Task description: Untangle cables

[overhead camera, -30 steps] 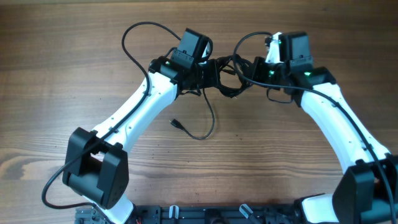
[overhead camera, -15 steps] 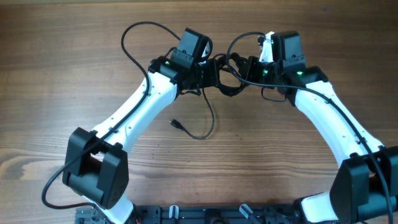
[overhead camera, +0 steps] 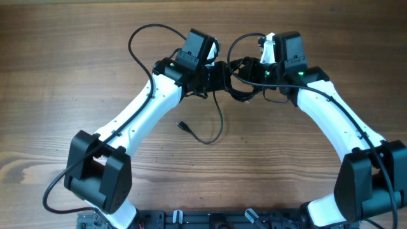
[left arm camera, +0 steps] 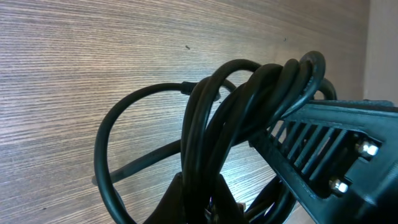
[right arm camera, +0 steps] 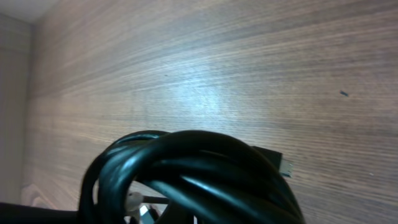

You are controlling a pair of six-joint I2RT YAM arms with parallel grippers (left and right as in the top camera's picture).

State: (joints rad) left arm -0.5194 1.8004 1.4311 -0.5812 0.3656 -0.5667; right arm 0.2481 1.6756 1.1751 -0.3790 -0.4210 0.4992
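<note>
Black cables (overhead camera: pixel 236 81): one bunched tangle near the far-centre of the counter (overhead camera: pixel 63 57), strung btwn the two arms. One strand drops off the bunch twd the near side, curves round and ends in a plug (overhead camera: pixel 184 125) lying on the wood. Left end effector (overhead camera: pixel 220 76) is pressed together, pinching the tangle's left side. Right end effector (overhead camera: pixel 252 71) is likewise clamped on its right side. Both wrist views: loops right up vs. the lens, wood grain behind.
</note>
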